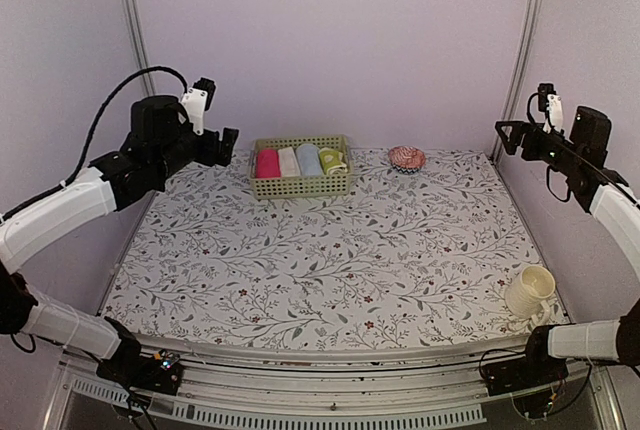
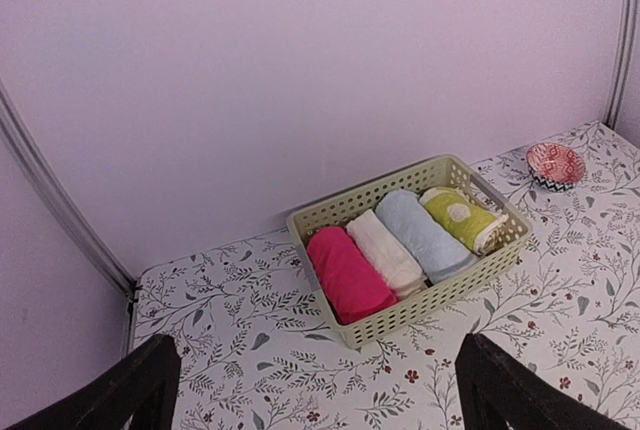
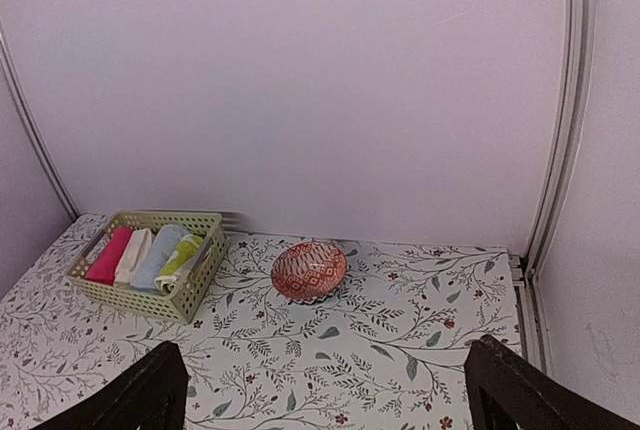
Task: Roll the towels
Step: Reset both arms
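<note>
The blue towel and green towel lie rolled in the basket; left hand and right hand hang released, empty. Any needless reach inside could snag and unroll one

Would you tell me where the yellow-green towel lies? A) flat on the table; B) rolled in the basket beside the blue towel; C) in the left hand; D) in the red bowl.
B: the yellow-green towel lies rolled in the basket, next to the blue towel.
</note>
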Action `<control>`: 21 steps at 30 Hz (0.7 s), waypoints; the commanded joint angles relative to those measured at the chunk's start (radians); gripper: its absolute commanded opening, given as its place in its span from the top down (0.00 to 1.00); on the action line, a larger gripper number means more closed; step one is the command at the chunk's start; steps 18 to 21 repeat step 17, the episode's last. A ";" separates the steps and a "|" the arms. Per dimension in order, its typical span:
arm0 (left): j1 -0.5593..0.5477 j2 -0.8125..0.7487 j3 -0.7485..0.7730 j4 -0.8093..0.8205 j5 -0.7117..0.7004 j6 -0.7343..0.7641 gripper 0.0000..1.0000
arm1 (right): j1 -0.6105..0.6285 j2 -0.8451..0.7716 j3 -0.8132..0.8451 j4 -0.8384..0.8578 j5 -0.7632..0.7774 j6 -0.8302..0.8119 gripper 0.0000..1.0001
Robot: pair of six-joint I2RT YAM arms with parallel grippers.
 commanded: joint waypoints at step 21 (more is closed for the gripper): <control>-0.006 -0.010 -0.031 0.063 -0.041 0.004 0.01 | 0.001 -0.006 -0.022 0.033 -0.071 -0.016 0.01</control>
